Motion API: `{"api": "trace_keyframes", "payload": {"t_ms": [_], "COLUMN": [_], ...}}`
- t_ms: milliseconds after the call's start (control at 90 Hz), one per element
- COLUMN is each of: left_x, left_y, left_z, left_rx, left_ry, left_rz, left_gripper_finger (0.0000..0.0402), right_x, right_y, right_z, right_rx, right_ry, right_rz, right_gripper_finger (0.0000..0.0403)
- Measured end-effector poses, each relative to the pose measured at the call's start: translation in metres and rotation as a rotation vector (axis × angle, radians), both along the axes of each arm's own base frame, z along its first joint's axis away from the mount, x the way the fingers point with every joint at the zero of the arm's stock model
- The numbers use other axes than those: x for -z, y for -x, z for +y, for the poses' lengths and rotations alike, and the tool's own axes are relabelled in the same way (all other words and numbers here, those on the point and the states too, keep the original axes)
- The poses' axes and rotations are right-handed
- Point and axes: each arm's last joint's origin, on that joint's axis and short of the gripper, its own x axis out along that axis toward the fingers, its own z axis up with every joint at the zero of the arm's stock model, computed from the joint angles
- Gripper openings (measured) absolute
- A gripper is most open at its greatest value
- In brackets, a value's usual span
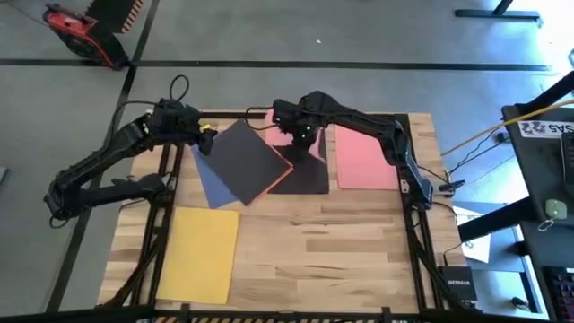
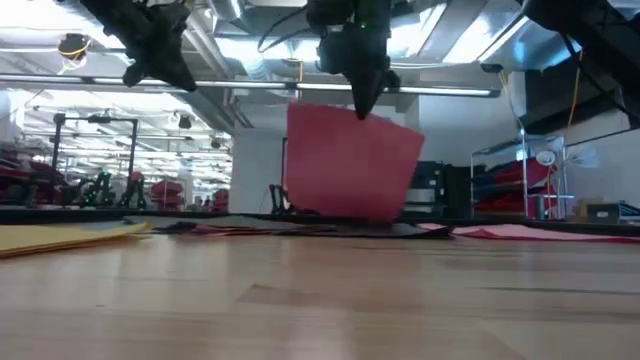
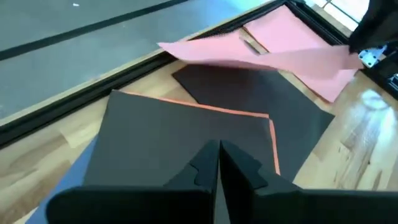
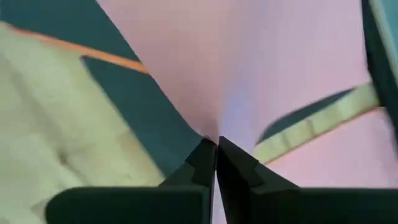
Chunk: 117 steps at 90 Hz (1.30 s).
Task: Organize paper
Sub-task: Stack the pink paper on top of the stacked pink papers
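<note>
We pinch the floppy, light pink sheet (image 2: pixel 350 165) by its edge, right gripper (image 2: pixel 362 108) closed on it; left gripper (image 3: pixel 219 155) closed, empty.

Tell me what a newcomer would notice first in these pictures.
First, the pink sheet hanging in the air over the far middle of the table, pinched at its top edge by the right gripper. Next, the black sheet lying askew on the pile beneath it, with the left gripper hovering shut above that pile's left corner. Last, the yellow sheet lying alone at the near left.
</note>
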Motion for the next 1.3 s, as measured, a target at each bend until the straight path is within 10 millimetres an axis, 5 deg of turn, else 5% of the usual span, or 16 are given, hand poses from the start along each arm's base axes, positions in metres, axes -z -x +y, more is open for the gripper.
{"api": "trace_keyframes", "payload": {"t_ms": [233,444,956,1300], "left_x": [0.000,0.000,0.000,0.000], "left_y": [0.000,0.000,0.000,0.000], "left_z": [0.000,0.000,0.000,0.000], "left_rx": [0.000,0.000,0.000,-0.009], "left_ry": [0.000,0.002,-0.002,0.007], "left_rz": [0.000,0.003,0.000,-0.007], "left_gripper_finger": [0.0000,0.0000,0.0000,0.0000], "right_x": [0.022,0.058,0.059,0.072], "right_y": [0.011,0.045,0.152,0.184], "right_z": [0.005,0.007,0.034,0.042], "right_rx": [0.017,0.089,0.280,0.127], "right_ry": [-0.102,-0.124,-0.115,-0.013], "right_rz": [0.089,0.285,0.260,0.329], "right_gripper_finger": [0.0000,0.0000,0.0000,0.0000]}}
